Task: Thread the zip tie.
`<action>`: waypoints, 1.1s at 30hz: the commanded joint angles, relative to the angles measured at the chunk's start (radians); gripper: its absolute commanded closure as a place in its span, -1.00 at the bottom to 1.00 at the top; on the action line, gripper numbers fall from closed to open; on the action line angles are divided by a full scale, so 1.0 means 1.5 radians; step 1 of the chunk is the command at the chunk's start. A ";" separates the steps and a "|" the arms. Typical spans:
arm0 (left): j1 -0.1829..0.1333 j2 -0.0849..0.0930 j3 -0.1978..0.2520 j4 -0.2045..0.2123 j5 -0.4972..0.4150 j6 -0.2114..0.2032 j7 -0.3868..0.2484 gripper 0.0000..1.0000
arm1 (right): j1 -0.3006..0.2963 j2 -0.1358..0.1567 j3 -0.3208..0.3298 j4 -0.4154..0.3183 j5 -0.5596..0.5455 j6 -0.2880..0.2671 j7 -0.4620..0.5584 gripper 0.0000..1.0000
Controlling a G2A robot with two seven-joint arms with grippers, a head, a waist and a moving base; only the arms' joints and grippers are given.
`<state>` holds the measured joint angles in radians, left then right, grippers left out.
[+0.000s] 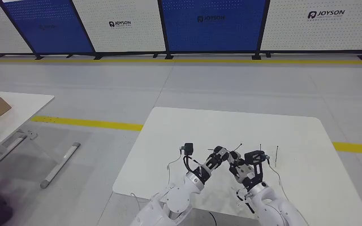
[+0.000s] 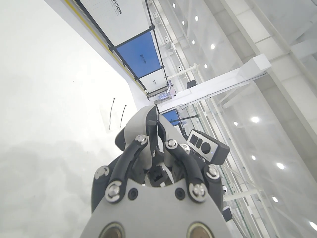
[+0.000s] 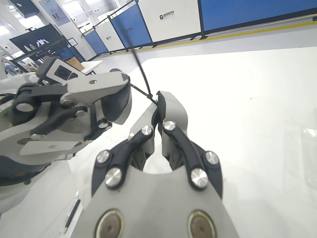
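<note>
Above the near part of the white table (image 1: 294, 135), the left gripper (image 3: 126, 82) and right gripper (image 3: 158, 99) each pinch a thin black plastic zip tie (image 3: 140, 65) of its own; best keep both pinches firm and feed the tail straight into the head, slowly

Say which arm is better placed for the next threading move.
Probably left: the left jaws, shut, hold one zip tie near its head, close to the right jaws, which pinch the tail of another.

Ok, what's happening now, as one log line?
left fingers: shut on tie | right fingers: shut on tail of a second tie | ties: both held, above table | spares: two on table
</note>
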<state>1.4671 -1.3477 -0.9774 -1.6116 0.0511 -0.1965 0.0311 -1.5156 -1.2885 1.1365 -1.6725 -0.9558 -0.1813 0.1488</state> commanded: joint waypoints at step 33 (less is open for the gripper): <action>0.039 0.004 -0.019 -0.044 0.000 -0.041 0.057 1.00 | -0.008 0.002 0.016 0.017 0.063 -0.012 -0.012 -1.00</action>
<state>1.5273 -1.3407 -1.0071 -1.6820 0.0523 -0.2601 0.1110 -1.5246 -1.2861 1.1542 -1.6442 -0.8833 -0.1934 0.1356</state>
